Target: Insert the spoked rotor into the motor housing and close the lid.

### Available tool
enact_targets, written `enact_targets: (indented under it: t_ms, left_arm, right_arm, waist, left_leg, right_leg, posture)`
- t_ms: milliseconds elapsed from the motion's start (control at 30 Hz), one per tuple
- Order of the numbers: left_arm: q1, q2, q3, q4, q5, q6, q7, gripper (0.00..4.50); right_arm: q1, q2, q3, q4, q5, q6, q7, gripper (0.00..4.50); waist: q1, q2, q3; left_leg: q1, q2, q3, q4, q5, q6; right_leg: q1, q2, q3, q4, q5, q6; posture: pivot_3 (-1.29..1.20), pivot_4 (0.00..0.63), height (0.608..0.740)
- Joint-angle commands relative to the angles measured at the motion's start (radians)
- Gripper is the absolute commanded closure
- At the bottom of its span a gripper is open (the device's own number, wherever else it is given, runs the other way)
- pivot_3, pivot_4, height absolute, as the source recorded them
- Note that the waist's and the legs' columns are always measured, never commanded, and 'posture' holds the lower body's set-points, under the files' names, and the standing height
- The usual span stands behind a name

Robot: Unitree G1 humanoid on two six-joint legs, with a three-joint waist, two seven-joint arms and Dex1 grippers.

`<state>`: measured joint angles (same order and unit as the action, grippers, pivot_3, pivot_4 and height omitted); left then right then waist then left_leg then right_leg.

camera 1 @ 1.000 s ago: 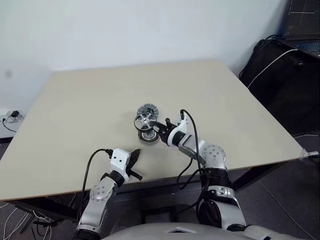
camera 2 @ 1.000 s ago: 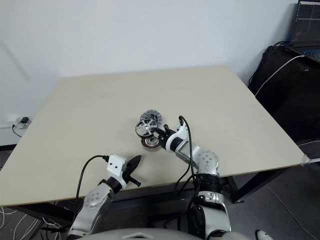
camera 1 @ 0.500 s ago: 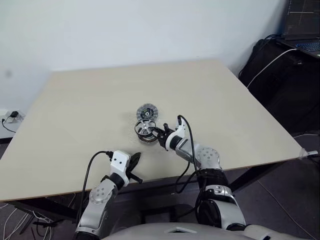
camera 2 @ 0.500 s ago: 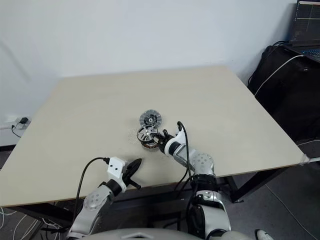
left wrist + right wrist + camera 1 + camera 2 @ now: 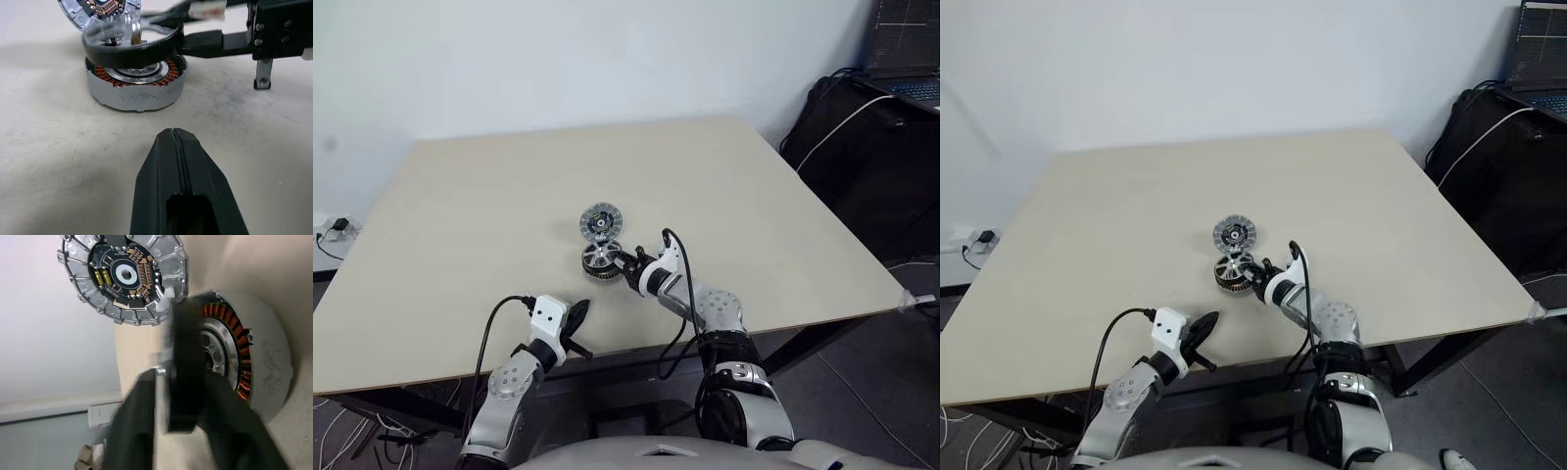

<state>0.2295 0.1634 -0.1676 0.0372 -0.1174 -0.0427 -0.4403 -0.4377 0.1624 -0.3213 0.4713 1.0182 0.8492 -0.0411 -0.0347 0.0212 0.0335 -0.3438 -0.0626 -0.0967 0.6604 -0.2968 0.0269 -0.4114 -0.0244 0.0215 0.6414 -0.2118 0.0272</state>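
Spoked rotor (image 5: pixel 131 45) above the motor housing (image 5: pixel 136 83).
We see right gripper (image 5: pixel 628 267) jaws straddling its rim, grip uncertain; left gripper (image 5: pixel 178 188) shut, nearer us.

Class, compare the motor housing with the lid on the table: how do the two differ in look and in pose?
The motor housing is a squat cup with a ring of copper windings; the lid is a flat silver ribbed disc with a dark centre. The housing has the spoked rotor over it, between the right gripper's fingers; the lid lies apart, untouched. Both are round and rest on the table.
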Motion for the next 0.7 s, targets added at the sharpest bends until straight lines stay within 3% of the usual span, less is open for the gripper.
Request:
enact_targets:
  t_ms: [33,400,700]
  left_arm:
    - [-0.015,0.002,-0.002,-0.041,-0.007,0.000,-0.009,4.50]
    - [-0.023,-0.002,-0.002,-0.033,-0.008,0.003,-0.019,4.50]
    - [-0.026,0.002,-0.002,-0.034,-0.005,0.002,-0.026,4.50]
  right_arm:
    - [-0.036,0.039,-0.018,-0.030,0.009,-0.008,0.006,2.19]
    - [0.001,0.018,0.005,-0.226,-0.026,-0.030,-0.011,2.19]
    - [0.023,-0.068,0.049,-0.351,-0.205,-0.061,-0.104,2.19]
  waist:
    - [0.000,0.000,0.000]
    - [0.001,0.000,0.000]
    - [0.002,0.000,0.000]
  left_leg:
    - [0.000,0.000,0.000,0.000,0.000,0.000]
    - [-0.001,0.000,0.000,0.000,0.000,0.000]
    - [0.000,0.000,0.001,0.000,0.000,0.000]
  right_leg:
    - [0.000,0.000,0.000,0.000,0.000,0.000]
    - [0.000,0.000,0.000,0.000,0.000,0.000]
    - [0.000,0.000,0.000,0.000,0.000,0.000]
  posture:
    - [0.00,0.000,0.740]
    - [0.00,0.000,0.740]
    - [0.00,0.000,0.740]
